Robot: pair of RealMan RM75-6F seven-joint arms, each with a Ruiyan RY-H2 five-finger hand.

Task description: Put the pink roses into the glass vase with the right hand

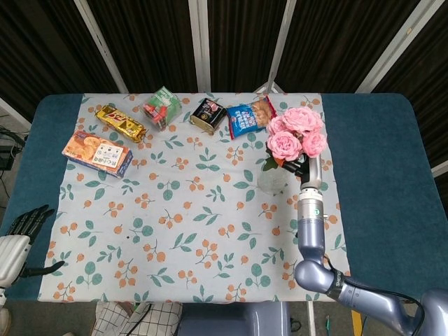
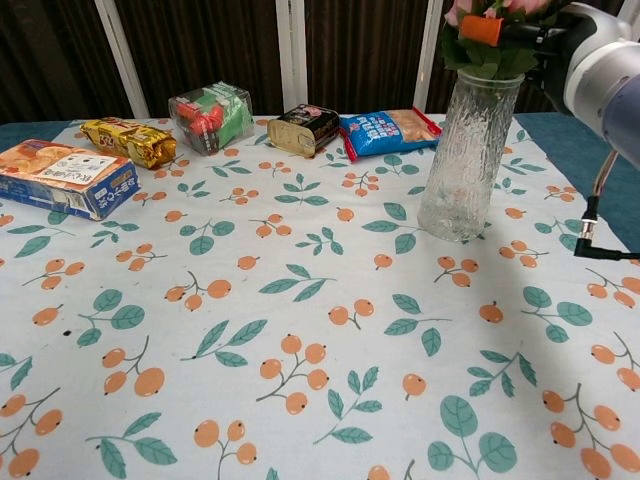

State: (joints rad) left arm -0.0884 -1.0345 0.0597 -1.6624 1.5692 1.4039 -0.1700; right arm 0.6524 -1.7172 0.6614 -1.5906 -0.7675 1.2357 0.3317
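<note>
While right hand (image 2: 540,40) grips pink roses (image 1: 292,133), stems inside glass vase (image 2: 463,150).

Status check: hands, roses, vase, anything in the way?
Right hand holds pink roses, stems in glass vase mouth. Left hand open, over the table edge. Nothing blocking the vase.

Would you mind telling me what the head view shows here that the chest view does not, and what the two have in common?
Only the head view shows the left robot hand, off the cloth at the table's near left edge, holding nothing, and the full pink roses from above.

Only the chest view shows the glass vase side-on, upright on the floral cloth, leaves at its mouth.

Both show the biscuit box, the gold packet, the green and red pack, the dark tin and the blue snack bag.
</note>
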